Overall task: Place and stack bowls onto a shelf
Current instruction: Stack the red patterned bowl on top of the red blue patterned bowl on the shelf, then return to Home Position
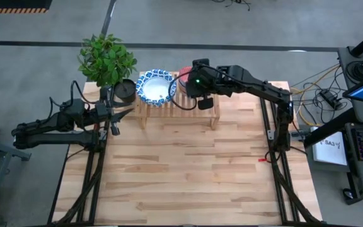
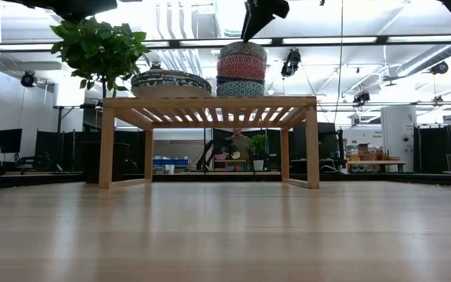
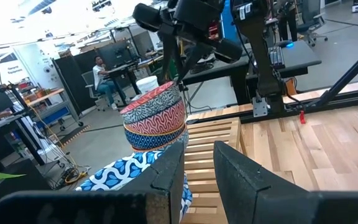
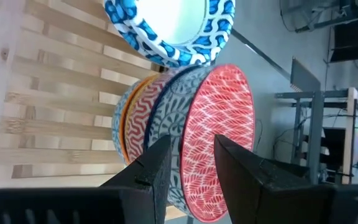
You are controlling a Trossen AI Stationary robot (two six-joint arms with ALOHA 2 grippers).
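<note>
- Upper centre, high view: low light-wood slatted shelf (image 1: 197,108) carries wide blue-rimmed white bowls (image 1: 155,87) and, beside them, stacked small patterned bowls (image 2: 242,70).
- Right gripper (image 2: 250,25) just above the small stack, fingers slightly apart, empty; stacking step looks finished, so lift clear next.
- Left gripper (image 1: 120,114) waits at shelf's left, fingers parted, empty.

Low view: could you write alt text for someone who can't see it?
A light-wood shelf stands on a plank table, holding a stack of wide blue-patterned bowls beside a taller stack of small bowls. A gripper hangs above the small stack.

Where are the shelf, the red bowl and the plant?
shelf (image 2: 210,102), low view, front edge of its top.
red bowl (image 4: 219,134), right wrist view, patterned inside.
plant (image 1: 106,58), high view, its leaves.
</note>
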